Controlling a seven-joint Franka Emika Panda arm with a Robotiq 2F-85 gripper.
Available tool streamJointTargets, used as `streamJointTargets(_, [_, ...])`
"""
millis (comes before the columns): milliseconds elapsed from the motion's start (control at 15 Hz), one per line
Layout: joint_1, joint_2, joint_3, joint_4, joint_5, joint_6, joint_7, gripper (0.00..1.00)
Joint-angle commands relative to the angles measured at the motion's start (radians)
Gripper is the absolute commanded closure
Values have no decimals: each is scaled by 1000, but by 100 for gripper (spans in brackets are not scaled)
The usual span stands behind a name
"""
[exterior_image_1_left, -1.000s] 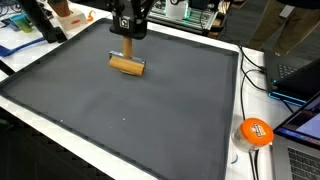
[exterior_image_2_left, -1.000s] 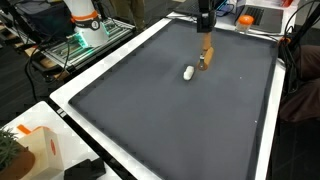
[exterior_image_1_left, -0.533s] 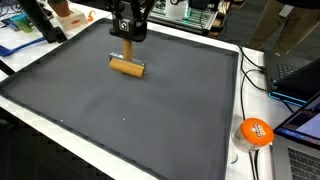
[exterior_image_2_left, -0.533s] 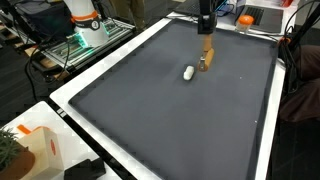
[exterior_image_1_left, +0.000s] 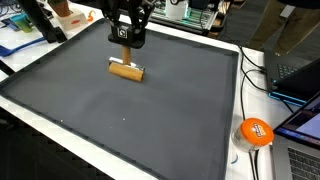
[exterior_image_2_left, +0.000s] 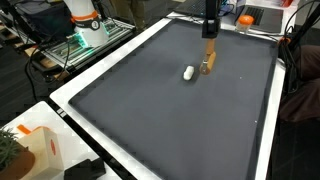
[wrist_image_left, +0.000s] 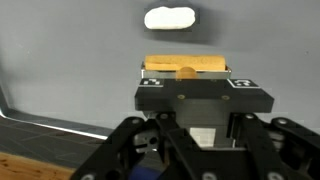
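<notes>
Gripper is clamping a wooden roller's handle, lowering it toward the mat. White pill-shaped obj is lying just beside it; nothing's set down yet.

Roller beside capsule on mat

Arm upright, tool pointing down, jaws clamped shut on load.
</notes>
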Motion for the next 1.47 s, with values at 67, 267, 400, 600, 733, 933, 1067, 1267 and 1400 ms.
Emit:
streamJointTargets(67, [5, 56, 14, 111, 5, -95, -9, 78])
streamJointTargets(267, [12, 99, 17, 169, 2, -157, -14, 78])
streamJointTargets(400, [14, 126, 19, 203, 5, -200, -16, 78])
streamJointTargets(600, [19, 155, 17, 249, 1, -254, -15, 78])
streamJointTargets(733, [22, 171, 15, 276, -4, -285, -17, 78])
streamJointTargets(933, [24, 193, 15, 317, -2, -319, -16, 78])
streamJointTargets(1067, [32, 218, 14, 358, -8, -361, -10, 78])
streamJointTargets(1267, [50, 260, 10, 431, -20, -443, 12, 78])
streamJointTargets(1400, [40, 236, 15, 385, -5, -401, -4, 53])
